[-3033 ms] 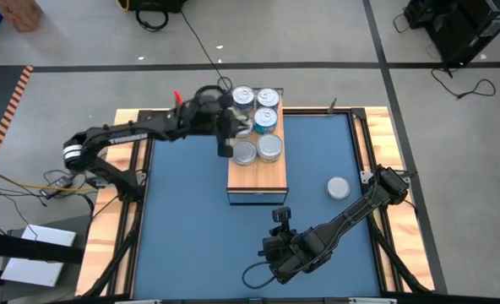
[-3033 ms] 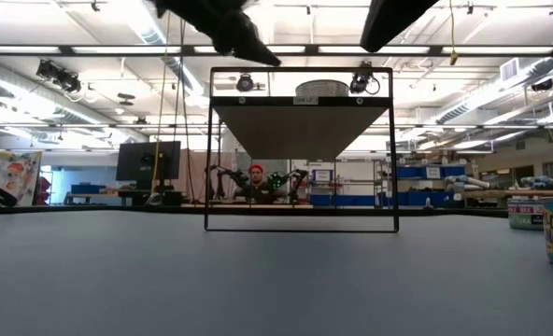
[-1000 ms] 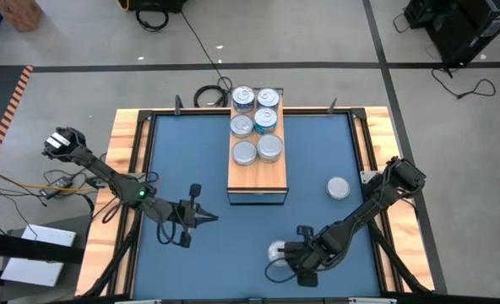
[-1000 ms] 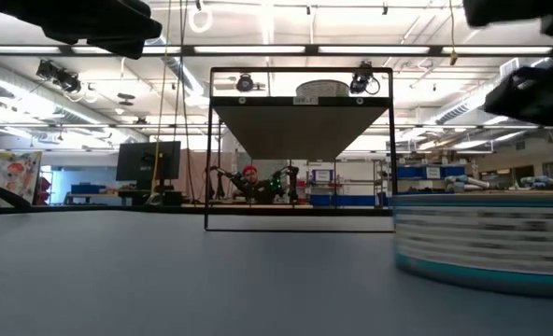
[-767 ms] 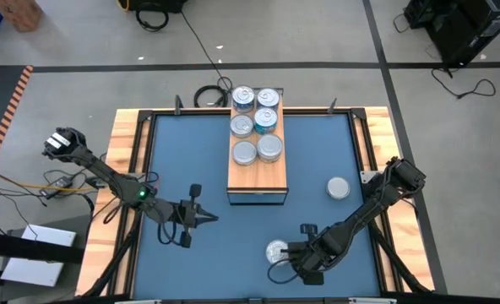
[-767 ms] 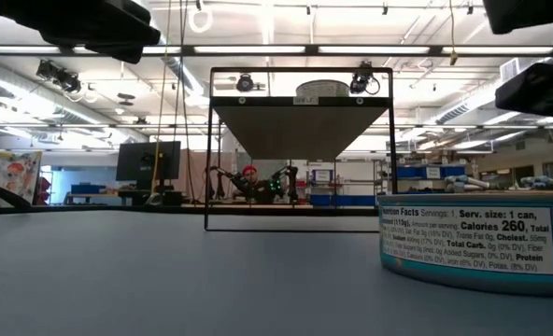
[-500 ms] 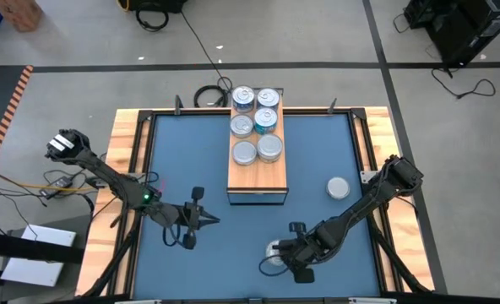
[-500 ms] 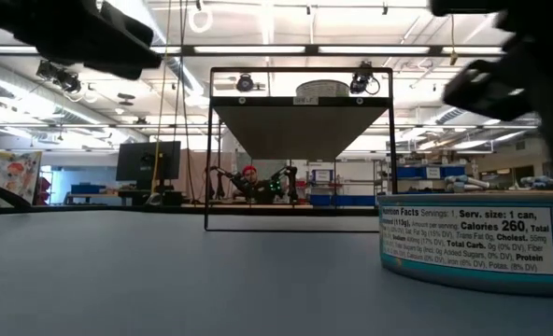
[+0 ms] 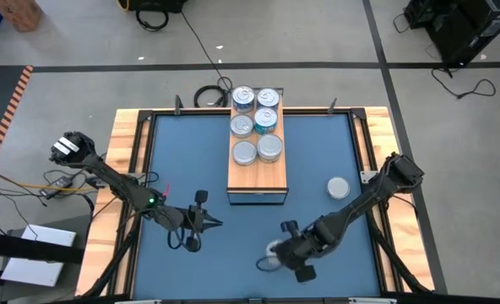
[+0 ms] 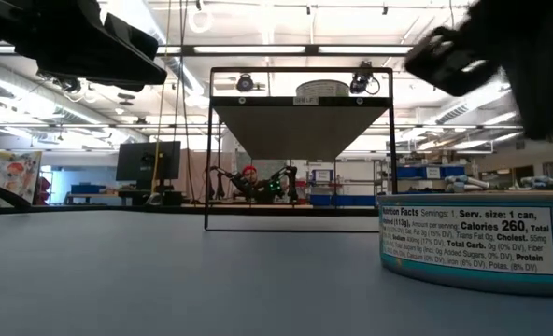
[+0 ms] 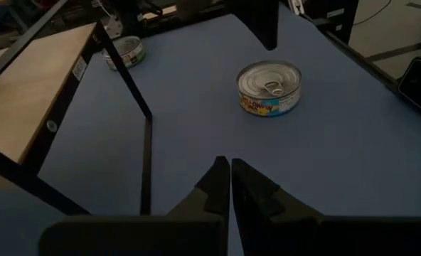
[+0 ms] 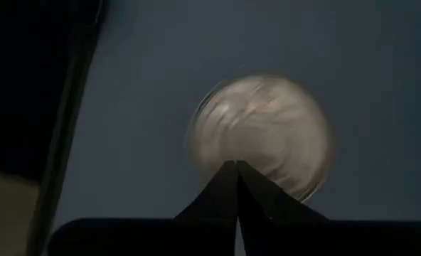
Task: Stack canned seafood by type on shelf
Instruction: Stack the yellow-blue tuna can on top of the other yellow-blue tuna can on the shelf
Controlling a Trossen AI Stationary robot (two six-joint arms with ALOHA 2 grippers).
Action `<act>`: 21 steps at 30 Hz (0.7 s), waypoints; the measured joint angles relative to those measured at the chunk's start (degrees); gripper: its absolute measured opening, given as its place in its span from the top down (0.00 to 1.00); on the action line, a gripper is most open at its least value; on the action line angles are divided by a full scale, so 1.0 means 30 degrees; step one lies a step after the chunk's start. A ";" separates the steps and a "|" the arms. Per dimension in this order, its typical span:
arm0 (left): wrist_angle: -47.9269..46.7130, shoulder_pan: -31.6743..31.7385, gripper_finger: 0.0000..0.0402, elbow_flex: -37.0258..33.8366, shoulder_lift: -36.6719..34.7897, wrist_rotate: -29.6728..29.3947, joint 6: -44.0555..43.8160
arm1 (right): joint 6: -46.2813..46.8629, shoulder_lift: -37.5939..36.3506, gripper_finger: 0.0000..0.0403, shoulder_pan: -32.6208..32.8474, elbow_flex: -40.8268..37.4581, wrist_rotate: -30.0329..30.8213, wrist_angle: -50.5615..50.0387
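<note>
The shelf stands at the far middle of the blue mat, with several silver-lidded tins on its wood top. One tin stands on the mat to its right. Another tin with a teal side stands near the front edge; it also shows in the low view, the left wrist view and the right wrist view. My right gripper is shut and hangs over this tin, clear of it in the low view. My left gripper is shut and empty, left of it.
The shelf's dark frame legs stand on the mat between my left gripper and the far tin. The wooden table border runs along both sides. Open mat lies left of the shelf.
My right gripper has gone toward the table's left edge, from beside the near tin to over it. The tin, blurred a second ago, now stands still on the mat. My left gripper has drifted a little toward the right and the near edge.
</note>
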 joint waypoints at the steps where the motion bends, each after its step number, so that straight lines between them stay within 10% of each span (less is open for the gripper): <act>1: -0.0004 0.0000 0.95 0.0000 0.0000 0.0000 0.0004 | -0.0562 0.0088 0.94 0.0186 -0.0006 -0.0016 -0.0092; 11: 0.0071 0.0000 0.95 0.0000 0.0000 0.0000 0.0299 | -0.5161 0.0365 0.72 0.1380 0.0006 0.2140 -0.0418; 21: 0.0075 0.0027 0.95 0.0000 0.0000 0.0000 0.0350 | -0.8293 0.1078 0.70 0.2046 -0.0023 0.3942 -0.1164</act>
